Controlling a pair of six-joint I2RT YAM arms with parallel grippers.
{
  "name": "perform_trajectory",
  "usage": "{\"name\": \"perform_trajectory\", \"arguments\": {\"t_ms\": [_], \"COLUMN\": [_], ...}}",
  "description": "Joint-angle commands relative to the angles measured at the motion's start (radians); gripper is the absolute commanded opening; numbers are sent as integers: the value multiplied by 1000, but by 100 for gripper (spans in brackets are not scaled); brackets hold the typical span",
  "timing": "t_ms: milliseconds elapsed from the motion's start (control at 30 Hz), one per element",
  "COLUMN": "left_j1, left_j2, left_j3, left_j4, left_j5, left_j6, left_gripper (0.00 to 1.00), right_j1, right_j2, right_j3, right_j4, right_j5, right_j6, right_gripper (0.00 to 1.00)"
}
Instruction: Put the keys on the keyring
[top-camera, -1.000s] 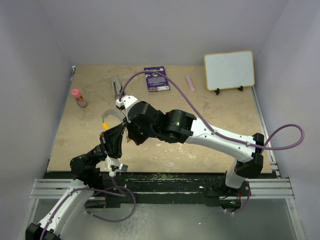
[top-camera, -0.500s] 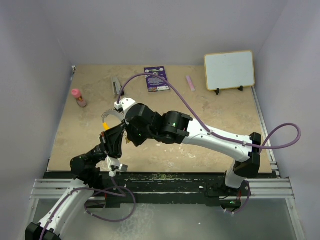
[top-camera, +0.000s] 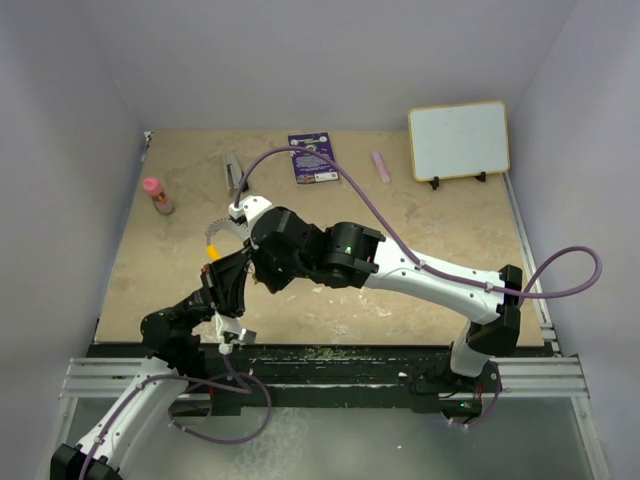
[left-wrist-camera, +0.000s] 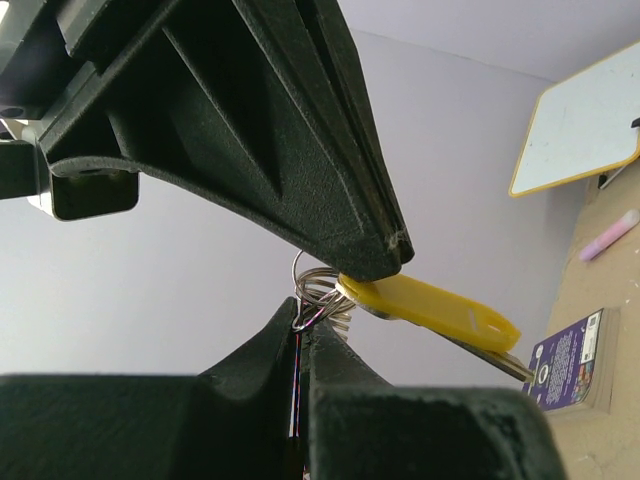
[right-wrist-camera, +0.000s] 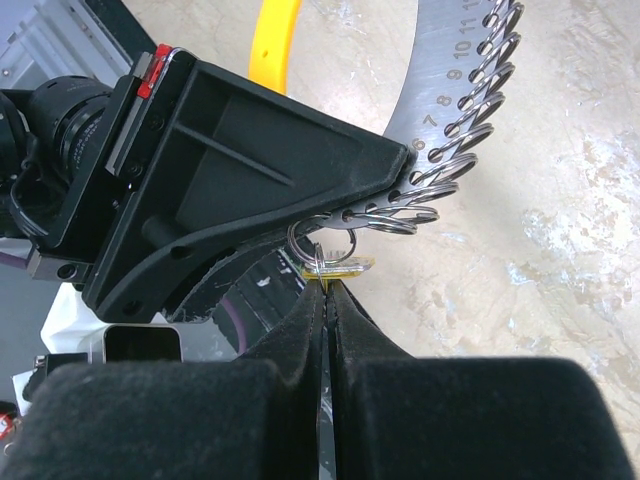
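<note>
Leftmost, well to the left of the keyring (top-camera: 226, 226), which is a curved silvery metal strip stamped with numbers and hung with a row of small wire loops, a small bottle (top-camera: 155, 195) with a pink cap stands upright on the tan stone-patterned tabletop (top-camera: 450, 220). A yellow curved piece (right-wrist-camera: 275, 40) lies at the keyring's left end.

Just on the near side of the keyring the two arms meet tip to tip. The left gripper (left-wrist-camera: 303, 325), a black two-finger claw coming from the near left, has its fingers pressed together with only a hairline slit between them. A cluster of thin silvery split rings (left-wrist-camera: 316, 285) stands out of its tips. The right gripper (right-wrist-camera: 325, 292), also black and coming from the right, is closed just as tightly. It pinches the yellow plastic head of a small silvery key (left-wrist-camera: 430, 305), whose metal blade shows beneath the head. The key's head touches the split rings; I cannot tell whether it is threaded onto them.

Beyond the keyring lies a grey-and-black oblong tool (top-camera: 235, 172). Farther right of the keyring come a purple printed card (top-camera: 313, 158), then a pale pink stick (top-camera: 381, 165). Farthest right, a white board (top-camera: 459, 140) with a wood-coloured frame is propped on black feet
</note>
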Motion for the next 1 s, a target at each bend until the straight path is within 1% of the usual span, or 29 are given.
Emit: {"name": "perform_trajectory", "arguments": {"t_ms": [0, 467, 967], "left_j1": [-7, -7, -9], "left_j2": [6, 7, 6], "left_j3": [-57, -58, -59], "left_j4": [69, 80, 77], "left_j5": [-20, -42, -51], "left_j6": [42, 50, 32], "left_gripper": [3, 3, 2], "right_j1": [5, 15, 29], "right_j2": [-15, -16, -26], "right_j3": [3, -31, -27], "right_j4": [27, 102, 101], "right_j5": [-8, -10, 25], "right_j6": [22, 81, 58], "right_gripper": [0, 0, 0]}}
